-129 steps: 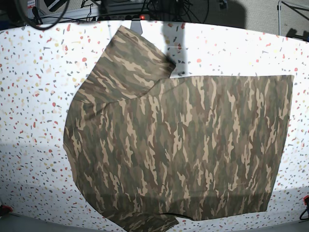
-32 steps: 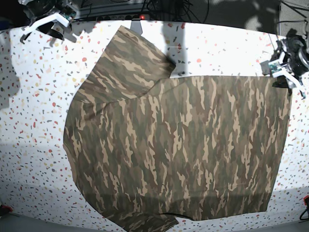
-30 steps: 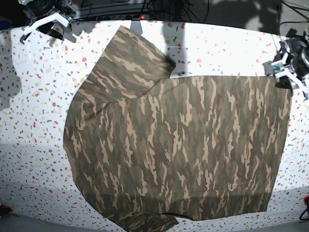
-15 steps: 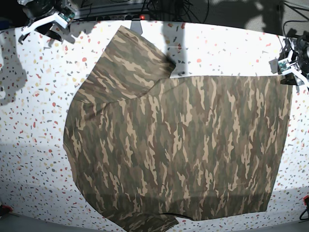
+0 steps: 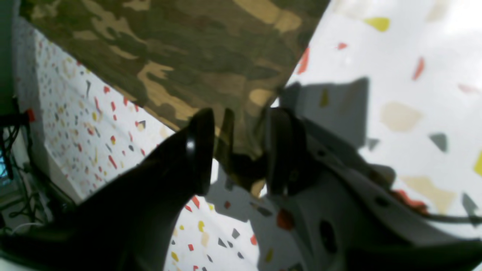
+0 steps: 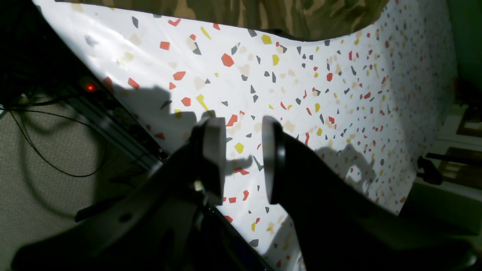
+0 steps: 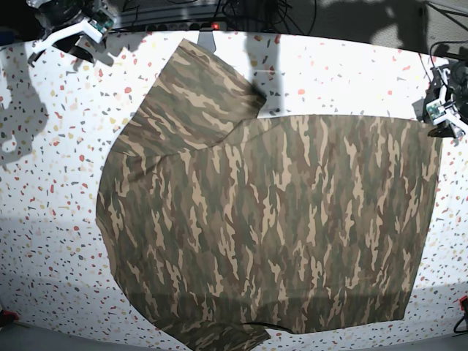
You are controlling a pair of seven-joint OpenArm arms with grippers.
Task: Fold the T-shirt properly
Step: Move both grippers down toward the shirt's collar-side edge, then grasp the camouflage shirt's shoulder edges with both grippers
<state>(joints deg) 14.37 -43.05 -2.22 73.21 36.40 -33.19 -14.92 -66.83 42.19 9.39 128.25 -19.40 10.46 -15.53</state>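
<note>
A white speckled terrazzo-print table (image 7: 44, 183) is being covered by the large camouflage-print cloth T-shirt (image 7: 278, 227). Its far right corner is being approached by the left gripper (image 5: 237, 150). The right gripper (image 6: 243, 162) is being held apart over bare table, far left.

A white table (image 7: 44, 190) speckled with red, yellow and grey chips carries the camouflage T-shirt (image 7: 278, 219), spread flat across it, one sleeve (image 7: 197, 88) reaching the far edge.

T-shirt (image 7: 278, 219) flat on bench (image 7: 44, 219), centre. Left tool (image 7: 443, 121) at its far right corner; right tool (image 7: 69, 33) far left, apart.
</note>
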